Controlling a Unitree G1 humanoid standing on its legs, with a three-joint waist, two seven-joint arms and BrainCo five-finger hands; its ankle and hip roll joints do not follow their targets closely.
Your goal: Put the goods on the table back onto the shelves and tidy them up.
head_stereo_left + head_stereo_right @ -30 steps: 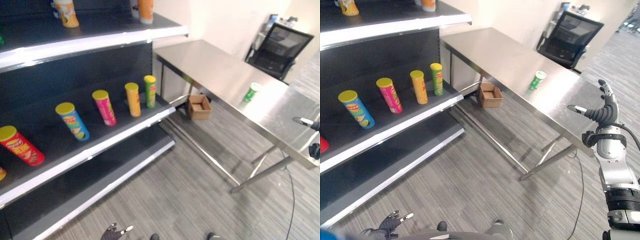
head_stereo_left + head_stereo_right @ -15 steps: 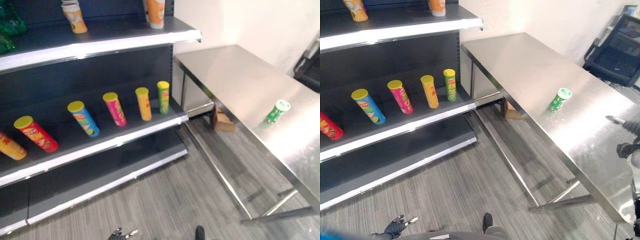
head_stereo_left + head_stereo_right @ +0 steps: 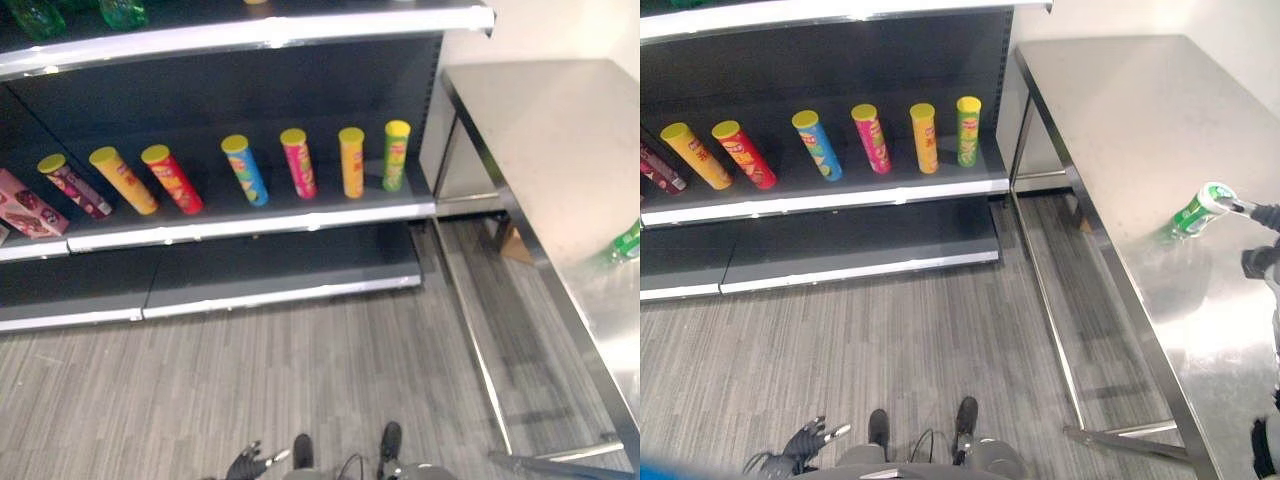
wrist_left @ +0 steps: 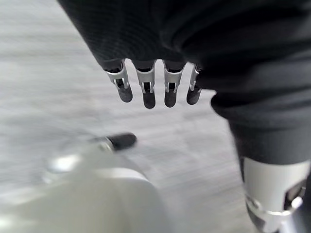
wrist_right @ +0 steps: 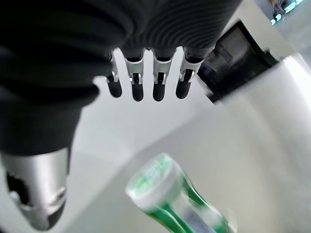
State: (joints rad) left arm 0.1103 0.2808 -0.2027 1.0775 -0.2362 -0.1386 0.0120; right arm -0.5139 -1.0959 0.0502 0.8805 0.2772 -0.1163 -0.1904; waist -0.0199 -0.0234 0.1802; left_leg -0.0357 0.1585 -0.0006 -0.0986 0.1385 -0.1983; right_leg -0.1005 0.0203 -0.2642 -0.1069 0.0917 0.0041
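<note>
Right hand (image 5: 146, 73), fingers straight, hovers just beside the green can (image 3: 1196, 209) on the table (image 3: 1110, 110).

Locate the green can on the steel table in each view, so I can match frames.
Left eye view: green can at the far right edge, cut off by the frame, on the steel table.
Right eye view: right side, mid-height, on the table, just beside the right hand.
Left wrist view: not in it.
Right wrist view: low centre, white lid up, under the fingers.
Shared landmark: the table's long front edge.
</note>
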